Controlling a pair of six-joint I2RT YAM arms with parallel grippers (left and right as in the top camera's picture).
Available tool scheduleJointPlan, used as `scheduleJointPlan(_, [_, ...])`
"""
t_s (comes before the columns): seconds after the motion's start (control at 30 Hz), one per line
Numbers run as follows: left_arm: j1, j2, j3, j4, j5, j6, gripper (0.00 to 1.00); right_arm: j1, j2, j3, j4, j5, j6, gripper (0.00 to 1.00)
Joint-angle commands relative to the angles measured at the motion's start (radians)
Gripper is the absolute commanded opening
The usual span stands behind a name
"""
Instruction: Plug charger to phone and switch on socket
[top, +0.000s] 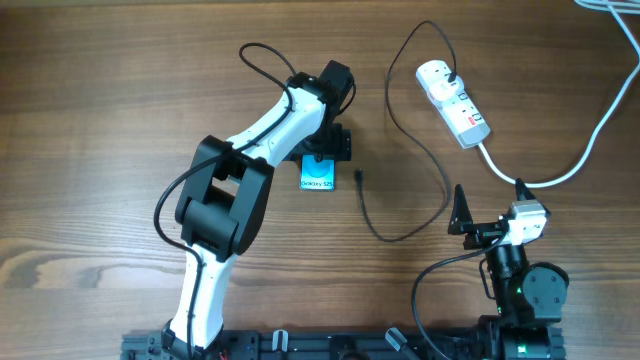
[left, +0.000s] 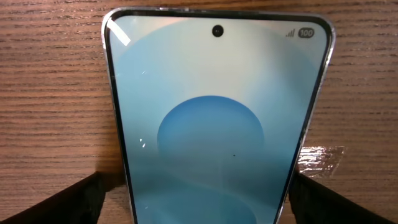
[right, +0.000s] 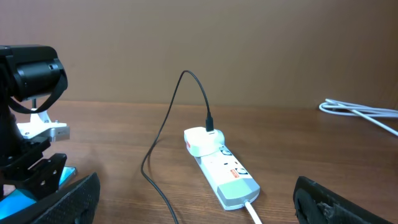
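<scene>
Left claw (left: 198, 182): I see its two dark fingers (left: 56, 202) in the bottom corners of the left wrist view, one on each side of the phone (left: 214, 124). I cannot tell whether they press on its edges.
Phone: it lies flat on the table (top: 90, 120) with its screen up, just left of centre in the overhead view. Its upper end is under the left claw.
Right claw (right: 196, 186): it is spread wide with nothing between the fingers. It sits at the lower right of the overhead view, well apart from the phone.
Charger (top: 440, 180): the thin black cable loops through the middle right of the overhead view.
Tip (top: 358, 179): it lies on the table just right of the phone, not touching it and not plugged in.
Plug (right: 210, 127): it is seated in the far end of the socket (right: 222, 169).
Socket: it lies slantwise at the upper right of the overhead view. From here I cannot read how its switch is set.
Cord (top: 600, 130): thick and white, it runs from the socket's lower end out to the right and off the top right corner.
</scene>
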Motion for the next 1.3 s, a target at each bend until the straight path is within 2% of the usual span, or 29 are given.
scheduleJointPlan(0.0, [0.009, 0.031, -0.002, 0.003, -0.002, 0.016, 0.92, 0.004, -0.007, -0.001, 0.003, 0.011, 0.007, 1.0])
scheduleJointPlan(0.3, [0.009, 0.031, -0.002, 0.003, -0.001, 0.015, 0.86, 0.004, -0.007, -0.001, 0.003, 0.011, 0.007, 1.0])
scheduleJointPlan(0.5, [0.009, 0.031, -0.002, 0.003, 0.002, 0.008, 0.86, 0.004, -0.007, -0.001, 0.003, 0.011, 0.008, 1.0])
scheduleJointPlan(0.67, [0.009, 0.031, -0.002, 0.003, 0.002, 0.007, 0.8, 0.004, -0.007, -0.001, 0.003, 0.011, 0.007, 1.0])
scheduleJointPlan(1.27, [0.009, 0.031, -0.002, 0.004, 0.002, 0.004, 0.75, 0.004, -0.007, -0.001, 0.003, 0.011, 0.008, 1.0])
